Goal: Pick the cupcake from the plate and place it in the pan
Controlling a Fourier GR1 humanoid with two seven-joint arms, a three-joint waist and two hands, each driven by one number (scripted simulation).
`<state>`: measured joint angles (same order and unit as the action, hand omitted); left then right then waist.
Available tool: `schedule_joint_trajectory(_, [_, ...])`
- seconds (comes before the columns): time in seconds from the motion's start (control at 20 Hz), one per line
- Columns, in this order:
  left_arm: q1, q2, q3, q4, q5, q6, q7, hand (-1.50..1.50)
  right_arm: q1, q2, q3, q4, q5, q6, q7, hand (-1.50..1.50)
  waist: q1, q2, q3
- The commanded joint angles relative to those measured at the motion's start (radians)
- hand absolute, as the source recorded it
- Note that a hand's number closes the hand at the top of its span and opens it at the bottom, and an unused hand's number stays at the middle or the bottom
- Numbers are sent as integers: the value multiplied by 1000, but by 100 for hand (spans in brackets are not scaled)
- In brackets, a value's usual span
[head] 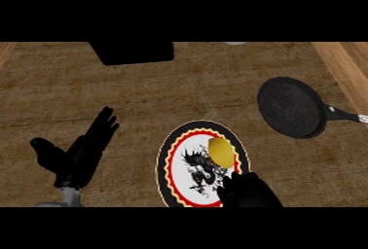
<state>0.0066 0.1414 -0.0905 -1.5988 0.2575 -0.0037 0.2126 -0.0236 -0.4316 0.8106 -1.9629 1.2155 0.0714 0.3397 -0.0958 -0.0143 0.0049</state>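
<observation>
1. Right hand. The black right hand is shown at the near edge of the view, over the near right rim of the round plate. The plate has a black rim, a red and yellow scalloped ring and a white centre with a black figure. The hand appears as 1 dark mass, so it cannot be told whether it is spread or closed. Its far end lies just near of the yellow oval cupcake. Contact between the 2 cannot be confirmed.

2. Left hand. The black left hand is shown at the near left on a grey forearm, well apart from the plate. It is spread, with the fingers straight and pointed far and slightly right, and the thumb set out to the left. Only the brown textured counter top lies under it.

3. Task item. The cupcake is located on the plate, on the right part of the white centre, reaching the scalloped ring.

4. Target. The black round frying pan is set far and right of the plate, apart from it. Its handle is directed right, to the view's edge. A band of bare counter separates the plate's far right rim from the pan's near left rim.

5. Edges and room. A light wooden strip runs along the right side, beyond the pan. A black box-shaped object stands at the far edge, left of centre. Open counter lies between this object, the left hand and the pan.
</observation>
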Motion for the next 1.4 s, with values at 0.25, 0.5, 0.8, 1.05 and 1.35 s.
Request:
schedule_joint_trajectory(0.25, [-15, 24, 7, -10, 15, -33, 14, 0, 328, -109, -212, -419, -398, -242, -85, 150, 38, 11, -1])
schedule_joint_trajectory(0.5, [-20, 10, -12, 41, -6, -55, -36, 0, 432, -159, -382, -308, -680, -338, -259, 150, 76, 19, -1])
schedule_joint_trajectory(0.8, [10, -35, -68, -21, -30, -26, 7, 0, 347, -198, -654, -10, -869, -322, -527, 150, 96, 14, -3])
schedule_joint_trajectory(1.05, [-52, -27, -53, -63, -16, -15, 104, 0, 160, -143, -709, 277, -843, -328, -651, 150, 105, 15, -4])
schedule_joint_trajectory(1.35, [-54, -21, -25, 31, -18, -62, 9, 0, -89, -25, -792, 576, -820, -449, -683, 150, 113, 18, -4])
